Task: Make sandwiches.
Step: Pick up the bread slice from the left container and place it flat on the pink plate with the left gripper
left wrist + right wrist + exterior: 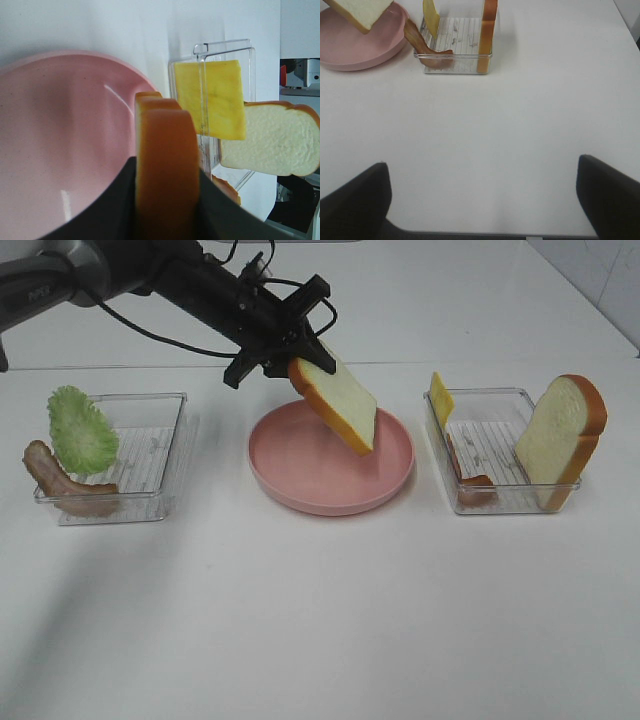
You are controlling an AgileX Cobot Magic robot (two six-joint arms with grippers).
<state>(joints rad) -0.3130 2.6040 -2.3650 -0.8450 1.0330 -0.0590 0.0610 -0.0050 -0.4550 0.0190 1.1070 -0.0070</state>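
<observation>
On the white bench, the left fingers pinch a bread slice by its crust. It hangs tilted just over the pink plate, long axis sloping down rightward. Well apart, the right fingers stand wide, empty.

— Which colours do you see?
— Your plate is pink; the bread white, crust orange-brown.
— And the trays?
— Clear, with grey-lined floors. Lettuce green, bacon reddish-brown, cheese yellow, table white.
</observation>
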